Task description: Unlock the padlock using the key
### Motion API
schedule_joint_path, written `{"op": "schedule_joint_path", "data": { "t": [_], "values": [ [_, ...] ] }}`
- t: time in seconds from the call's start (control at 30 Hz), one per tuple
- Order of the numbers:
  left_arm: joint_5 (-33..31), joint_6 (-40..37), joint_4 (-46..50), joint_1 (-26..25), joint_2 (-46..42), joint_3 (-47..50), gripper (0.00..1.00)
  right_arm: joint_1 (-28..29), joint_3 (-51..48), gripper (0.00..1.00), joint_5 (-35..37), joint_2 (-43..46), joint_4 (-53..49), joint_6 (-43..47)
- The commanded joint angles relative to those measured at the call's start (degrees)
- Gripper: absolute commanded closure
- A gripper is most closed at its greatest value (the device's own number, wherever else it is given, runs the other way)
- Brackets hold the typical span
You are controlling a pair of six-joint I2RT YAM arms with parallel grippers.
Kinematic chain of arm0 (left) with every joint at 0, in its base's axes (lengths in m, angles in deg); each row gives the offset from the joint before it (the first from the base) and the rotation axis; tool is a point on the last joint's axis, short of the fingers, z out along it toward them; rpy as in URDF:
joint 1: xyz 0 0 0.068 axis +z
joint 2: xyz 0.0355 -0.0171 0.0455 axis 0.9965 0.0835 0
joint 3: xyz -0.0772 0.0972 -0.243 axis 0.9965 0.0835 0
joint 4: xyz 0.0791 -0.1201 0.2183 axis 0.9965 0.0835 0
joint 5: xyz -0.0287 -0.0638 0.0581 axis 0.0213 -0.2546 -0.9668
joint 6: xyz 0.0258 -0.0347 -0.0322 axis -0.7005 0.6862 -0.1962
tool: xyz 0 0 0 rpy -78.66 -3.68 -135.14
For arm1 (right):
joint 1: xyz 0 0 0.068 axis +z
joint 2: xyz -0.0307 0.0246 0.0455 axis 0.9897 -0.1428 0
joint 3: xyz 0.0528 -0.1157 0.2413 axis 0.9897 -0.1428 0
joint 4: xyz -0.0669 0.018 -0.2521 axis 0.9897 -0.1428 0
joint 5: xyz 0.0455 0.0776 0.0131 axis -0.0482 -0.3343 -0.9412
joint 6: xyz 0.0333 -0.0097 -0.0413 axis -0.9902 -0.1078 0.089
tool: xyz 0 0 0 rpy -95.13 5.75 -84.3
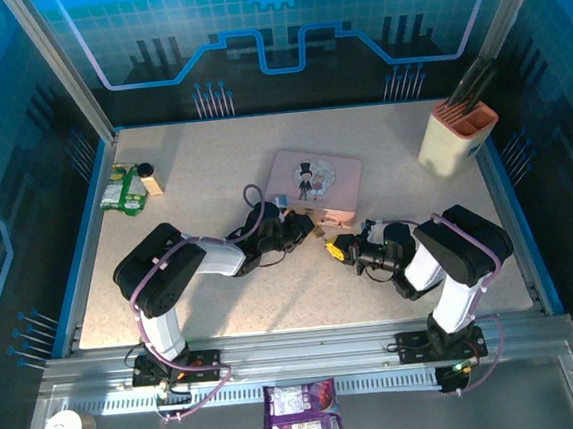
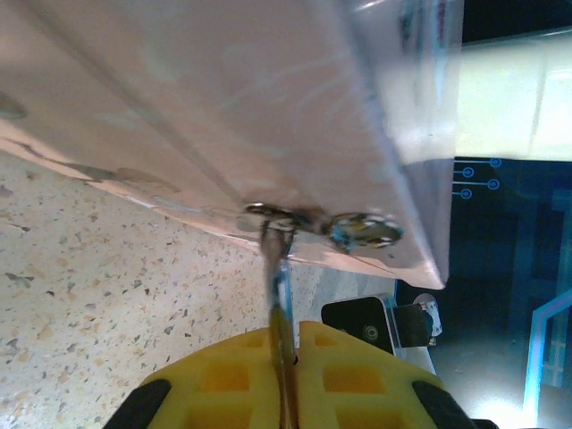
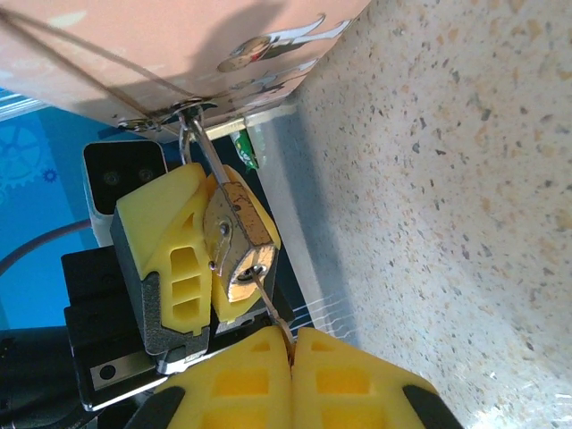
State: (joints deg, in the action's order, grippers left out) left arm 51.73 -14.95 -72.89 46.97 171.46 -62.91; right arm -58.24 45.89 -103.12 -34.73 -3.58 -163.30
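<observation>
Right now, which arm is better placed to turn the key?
Right: the right gripper pinches the key, whose tip sits at the padlock keyhole; the left gripper holds the padlock.

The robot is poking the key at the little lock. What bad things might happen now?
1. The key is very thin and pinched only at the tips of the right gripper, so twisting might make it slip or bend.
2. The padlock, held by the left gripper, hangs from the clasp of the pink box. A hard push could tug the box or knock the key's tip away from the keyhole.
</observation>
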Motion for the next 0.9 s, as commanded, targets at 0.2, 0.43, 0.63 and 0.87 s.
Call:
{"op": "schedule_joint_path", "data": {
  "t": [0.2,0.43,0.63,0.87],
  "values": [
    [7.37,1.15,-4.89,-2.81,-2.53,-0.52,1.00,1.50,2.07,1.00,2.21,1.15,3.04,-0.55],
    [7.87,1.25,-4.93,-3.04,-2.66,-0.52,1.00,0.28,2.14,1.00,1.51,0.55,3.06,-0.26],
    [8.73,0.08,-2.13,-3.72,-3.68,-0.62,1.00,-1.33,2.60,1.00,0.29,1.45,3.08,-0.65],
    [8.43,-0.06,-2.11,-4.44,-3.31,-1.12,1.00,-0.25,2.94,1.00,0.71,0.64,3.06,-0.68]
  ]
}}
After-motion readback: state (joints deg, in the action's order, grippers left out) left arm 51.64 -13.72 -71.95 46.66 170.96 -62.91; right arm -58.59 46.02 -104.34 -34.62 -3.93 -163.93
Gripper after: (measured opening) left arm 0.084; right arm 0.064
